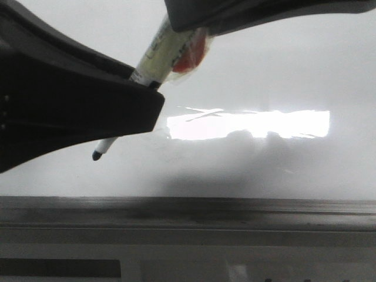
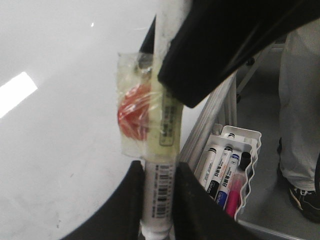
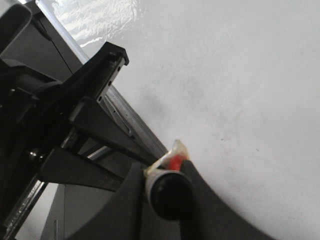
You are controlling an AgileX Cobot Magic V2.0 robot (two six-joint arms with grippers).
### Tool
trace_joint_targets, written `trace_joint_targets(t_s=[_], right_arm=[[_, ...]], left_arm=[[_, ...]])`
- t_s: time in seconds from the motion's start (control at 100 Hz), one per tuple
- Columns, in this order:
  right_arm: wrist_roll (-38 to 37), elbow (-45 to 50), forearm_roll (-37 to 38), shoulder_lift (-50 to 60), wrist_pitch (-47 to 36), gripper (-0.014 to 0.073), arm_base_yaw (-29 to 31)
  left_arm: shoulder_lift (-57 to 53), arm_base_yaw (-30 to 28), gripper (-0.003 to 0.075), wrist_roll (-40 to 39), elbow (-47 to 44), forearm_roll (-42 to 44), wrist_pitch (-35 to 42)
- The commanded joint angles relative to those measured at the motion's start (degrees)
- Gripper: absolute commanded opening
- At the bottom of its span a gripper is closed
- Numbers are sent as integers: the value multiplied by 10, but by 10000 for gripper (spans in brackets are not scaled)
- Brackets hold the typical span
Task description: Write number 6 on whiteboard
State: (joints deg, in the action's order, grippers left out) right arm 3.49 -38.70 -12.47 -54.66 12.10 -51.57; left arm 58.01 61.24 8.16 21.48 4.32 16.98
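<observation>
Front view shows both black grippers clamped on one white-barrelled black-tipped marker [image 1: 154, 61]: the left gripper [image 1: 141, 88] low on the barrel, the right gripper [image 1: 188, 26] at its rear end. Its tip hovers near the glossy white whiteboard [image 1: 282, 70], where no digit is visible.

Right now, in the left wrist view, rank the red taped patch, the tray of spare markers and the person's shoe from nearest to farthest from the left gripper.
1. Red taped patch, on the marker that the left gripper holds.
2. Tray of spare markers, beyond the whiteboard edge.
3. Person's shoe, on the floor.
</observation>
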Motion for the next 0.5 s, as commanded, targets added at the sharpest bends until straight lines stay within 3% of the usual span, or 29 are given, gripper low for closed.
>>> trace_joint_targets(t_s=[0.0,0.12,0.18,0.32,0.49], right_arm=[[5,-19,6,3,-42,-62,3],[5,-19,6,3,-39,-62,3],[4,-19,6,3,-37,-62,4],[-3,-19,4,3,-36,-62,6],[-30,-19,0,3,-41,-62,34]], left_arm=[[-8,5,99,-7,19,-6,49],[-10,4,335,-7,19,-23,49],[-15,-2,393,-7,19,-43,47],[-61,-37,407,-7,19,-71,40],[-146,-133,407,-7,19,-91,-15]])
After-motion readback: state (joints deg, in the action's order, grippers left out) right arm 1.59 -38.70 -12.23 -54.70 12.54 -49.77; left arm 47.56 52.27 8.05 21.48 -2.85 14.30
